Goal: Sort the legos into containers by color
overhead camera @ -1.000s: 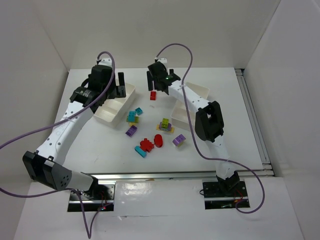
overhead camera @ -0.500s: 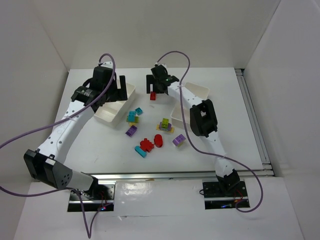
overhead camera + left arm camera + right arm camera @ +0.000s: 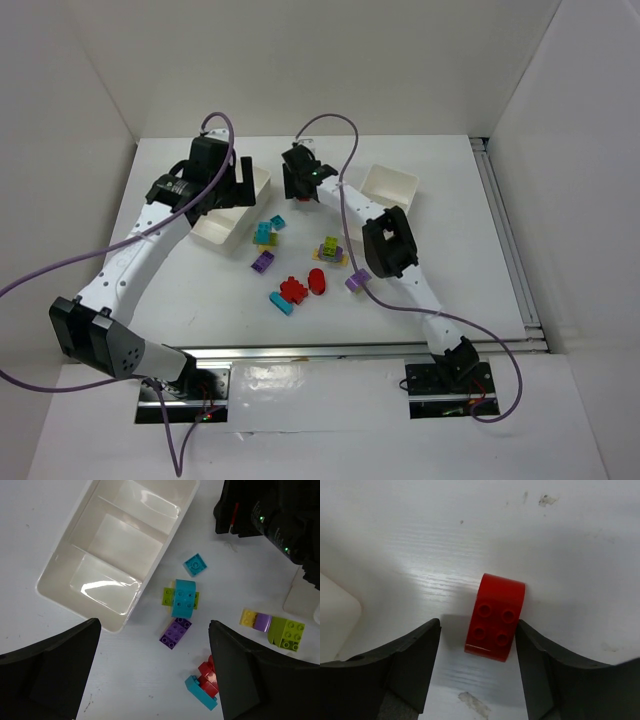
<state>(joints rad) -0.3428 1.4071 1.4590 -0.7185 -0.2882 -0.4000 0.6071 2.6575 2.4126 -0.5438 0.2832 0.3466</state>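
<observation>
A red brick [image 3: 496, 616] lies studs-up on the table between the open fingers of my right gripper [image 3: 476, 630]; the right finger is at its edge and the left finger stands apart. In the top view my right gripper [image 3: 300, 185] covers that brick, between the left tray [image 3: 240, 212] and the right tray [image 3: 392, 185]. My left gripper [image 3: 228, 185] is open and empty, high over the left tray [image 3: 120, 550]. Loose on the table lie a cyan brick [image 3: 195, 564], a cyan-lime cluster [image 3: 181, 598], a purple brick [image 3: 175, 633], a red cluster [image 3: 293, 291] and a yellow-purple-lime cluster [image 3: 330, 248].
A red oval piece [image 3: 318, 281], a cyan brick [image 3: 281, 303] and another purple brick [image 3: 358, 281] lie at mid-table. The right arm's links stretch over the right tray's near end. A tray corner [image 3: 335, 615] shows left of the right gripper.
My right gripper has swung left and down over the red brick, which now sits between its fingers. The left gripper has barely moved above its tray.
</observation>
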